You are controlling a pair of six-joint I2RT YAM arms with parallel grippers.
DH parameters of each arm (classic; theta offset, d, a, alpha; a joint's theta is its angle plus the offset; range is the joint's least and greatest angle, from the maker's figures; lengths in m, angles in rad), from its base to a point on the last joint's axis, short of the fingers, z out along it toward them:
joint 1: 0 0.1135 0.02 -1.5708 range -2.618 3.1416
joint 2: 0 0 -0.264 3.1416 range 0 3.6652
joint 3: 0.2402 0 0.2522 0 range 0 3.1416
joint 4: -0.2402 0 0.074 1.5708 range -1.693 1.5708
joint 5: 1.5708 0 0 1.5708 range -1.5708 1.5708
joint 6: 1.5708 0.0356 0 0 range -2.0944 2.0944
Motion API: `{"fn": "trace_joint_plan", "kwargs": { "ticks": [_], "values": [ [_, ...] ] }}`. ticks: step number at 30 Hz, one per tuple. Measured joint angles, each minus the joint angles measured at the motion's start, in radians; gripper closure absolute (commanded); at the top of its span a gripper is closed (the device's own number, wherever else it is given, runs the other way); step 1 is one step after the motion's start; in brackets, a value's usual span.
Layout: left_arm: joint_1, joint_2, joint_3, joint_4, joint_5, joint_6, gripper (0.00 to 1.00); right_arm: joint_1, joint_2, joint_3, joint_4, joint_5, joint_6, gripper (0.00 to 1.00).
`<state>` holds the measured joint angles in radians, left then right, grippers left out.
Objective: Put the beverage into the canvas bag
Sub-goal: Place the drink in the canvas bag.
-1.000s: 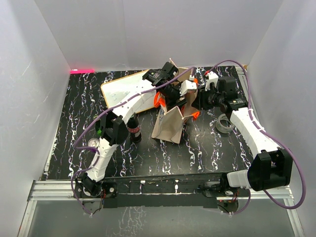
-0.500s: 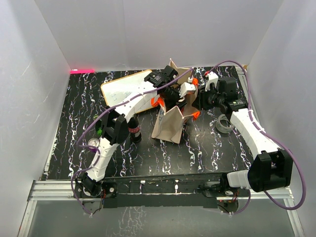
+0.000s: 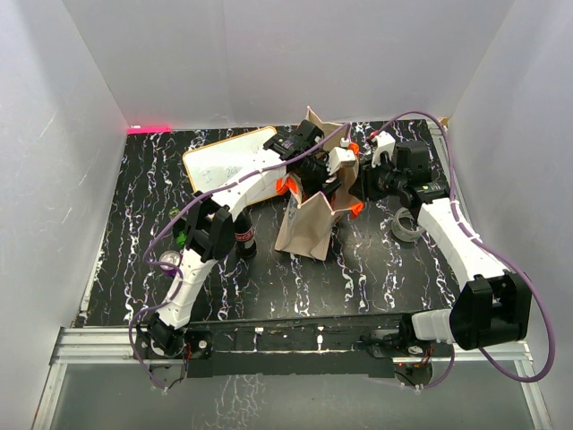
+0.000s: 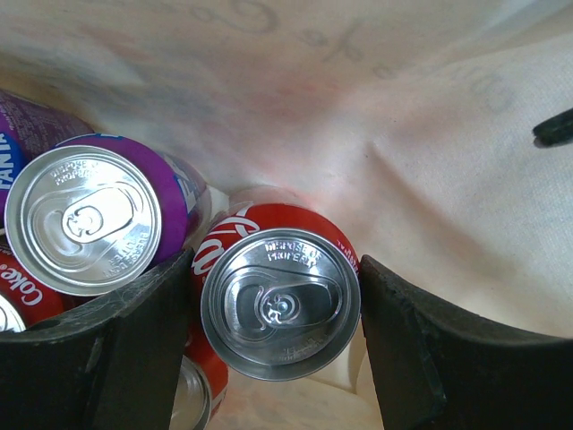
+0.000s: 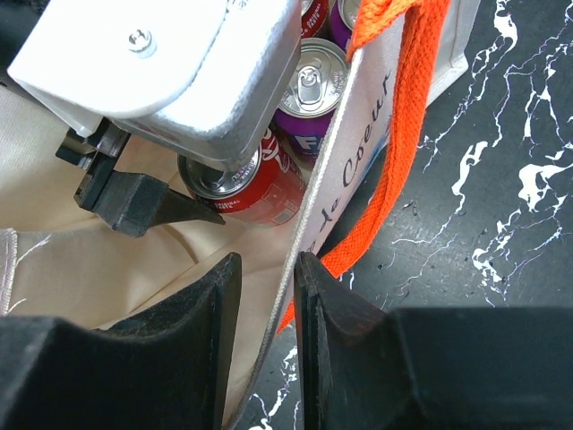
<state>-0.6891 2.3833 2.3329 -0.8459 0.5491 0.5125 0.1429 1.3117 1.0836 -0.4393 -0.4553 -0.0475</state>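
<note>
Sunk slightly deeper into the canvas bag (image 3: 309,231) than a second ago, the left hand (image 4: 276,269) grips a red cola can (image 4: 280,309) beside a purple can (image 4: 85,219), which only the wrist views show. The right hand (image 5: 264,264) pinches the bag's rim, the bag standing on the table (image 3: 134,206).

Canvas bag (image 3: 309,224) stood mid-table, in front and to the right of the framed board (image 3: 224,166). Small bottle (image 3: 243,240) stood left of the bag; tape roll (image 3: 407,224) lay to its right. Inside the bag, cola can (image 4: 280,305) sat upright between the left gripper's (image 4: 277,278) fingers, touching both. Second can (image 4: 85,219) sat just beside it. Right gripper (image 5: 266,278) straddled the bag's rim, one finger inside, one outside.
</note>
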Motion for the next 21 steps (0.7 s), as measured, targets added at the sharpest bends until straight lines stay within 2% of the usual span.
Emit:
{"fn": "trace_joint_plan", "kwargs": {
  "ticks": [2, 15, 21],
  "values": [
    [0.000, 0.000, -0.008, 0.008, 0.002, 0.003, 0.97, 0.000, 0.000, 0.000, 0.000, 0.001, 0.000, 0.68],
    [0.000, 0.000, -0.027, 0.026, 0.014, 0.011, 0.51, 0.000, 0.006, 0.000, 0.000, 0.006, 0.000, 0.68],
    [0.000, 0.000, -0.027, 0.031, 0.010, -0.011, 0.39, 0.000, 0.006, 0.000, 0.001, 0.006, 0.000, 0.68]
  ]
}}
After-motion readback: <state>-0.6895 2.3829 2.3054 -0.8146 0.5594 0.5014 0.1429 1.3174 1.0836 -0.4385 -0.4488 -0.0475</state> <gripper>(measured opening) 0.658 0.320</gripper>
